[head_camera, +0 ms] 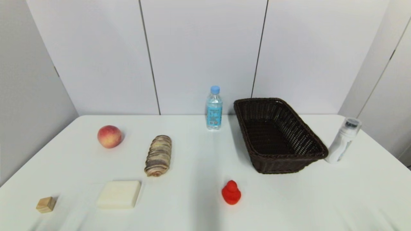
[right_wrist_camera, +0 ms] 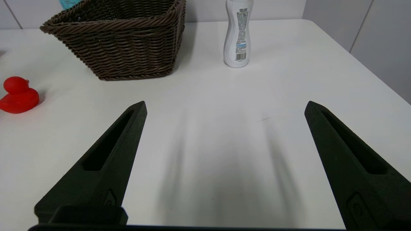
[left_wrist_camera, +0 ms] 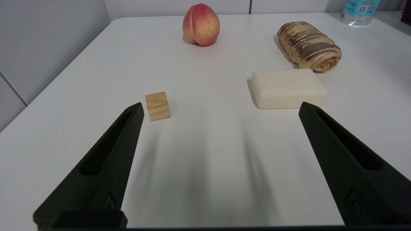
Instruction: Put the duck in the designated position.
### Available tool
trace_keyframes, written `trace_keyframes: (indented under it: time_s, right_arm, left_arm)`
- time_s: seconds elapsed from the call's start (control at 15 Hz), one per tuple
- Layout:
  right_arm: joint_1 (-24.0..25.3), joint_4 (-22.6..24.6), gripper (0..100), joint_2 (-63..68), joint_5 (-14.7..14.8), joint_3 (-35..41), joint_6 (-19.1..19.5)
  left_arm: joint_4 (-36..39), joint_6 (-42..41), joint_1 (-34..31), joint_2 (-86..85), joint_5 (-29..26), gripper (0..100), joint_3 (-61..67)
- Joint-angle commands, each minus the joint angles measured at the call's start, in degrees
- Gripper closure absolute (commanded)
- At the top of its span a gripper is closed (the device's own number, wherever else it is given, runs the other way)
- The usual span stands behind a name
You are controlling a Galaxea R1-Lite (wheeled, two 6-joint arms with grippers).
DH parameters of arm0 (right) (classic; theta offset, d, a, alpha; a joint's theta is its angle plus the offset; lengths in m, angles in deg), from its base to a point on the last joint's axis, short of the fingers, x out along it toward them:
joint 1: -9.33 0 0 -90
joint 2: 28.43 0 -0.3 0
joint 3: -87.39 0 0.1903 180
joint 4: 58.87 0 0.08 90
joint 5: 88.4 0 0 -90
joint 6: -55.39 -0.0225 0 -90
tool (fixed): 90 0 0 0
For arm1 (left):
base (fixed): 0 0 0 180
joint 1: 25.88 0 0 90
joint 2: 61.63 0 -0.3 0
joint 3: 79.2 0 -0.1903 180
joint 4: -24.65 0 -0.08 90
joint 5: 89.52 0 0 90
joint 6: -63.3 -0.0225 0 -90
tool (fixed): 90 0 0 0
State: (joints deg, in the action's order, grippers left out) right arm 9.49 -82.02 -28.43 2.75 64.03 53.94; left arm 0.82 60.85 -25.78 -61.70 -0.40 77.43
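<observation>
Your duck (head_camera: 231, 192) sits upright on the bare table (head_camera: 289, 199), near the front edge and a little right of centre, just in front of the basket's (head_camera: 279, 134) near left corner but not touching it. Nothing holds it. No mark or outline shows the designated position, so you have to take it as a patch of plain tabletop; I cannot tell which patch.

Both arms are parked low at the near edge and out of the head view. Your left gripper (left_wrist_camera: 220, 107) has its fingers spread wide and holds nothing, facing the block (left_wrist_camera: 157, 106) and the soap (left_wrist_camera: 287, 88), with the peach (left_wrist_camera: 201, 24) and the bread (left_wrist_camera: 308, 45) beyond. Your right gripper (right_wrist_camera: 224, 106) is likewise spread and empty, facing open table with the basket and the white bottle (right_wrist_camera: 238, 33) ahead; the duck lies off to its inner side. That makes the right arm the likelier one to reach, in my judgement.

The layout looks set to test choice: the clutter is spaced well apart, so each piece can be gripped alone, and the duck stands clear of everything.

The water bottle (head_camera: 214, 107) carries a blue label and the white bottle a printed panel with a barcode, but no word or brand on either can be read.
</observation>
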Motion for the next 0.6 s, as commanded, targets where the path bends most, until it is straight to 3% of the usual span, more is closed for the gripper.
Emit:
trace_keyframes:
  time_s: [0.07,0.6]
  right_arm:
    - [0.02,0.04,0,0.00,0.00,0.00,-0.04]
    - [0.02,0.04,0,0.09,0.00,0.00,0.04]
  left_arm:
    - [0.02,-0.01,-0.01,0.07,0.00,0,0.00]
    - [-0.06,-0.10,-0.01,3.06,-0.35,0,-1.85]
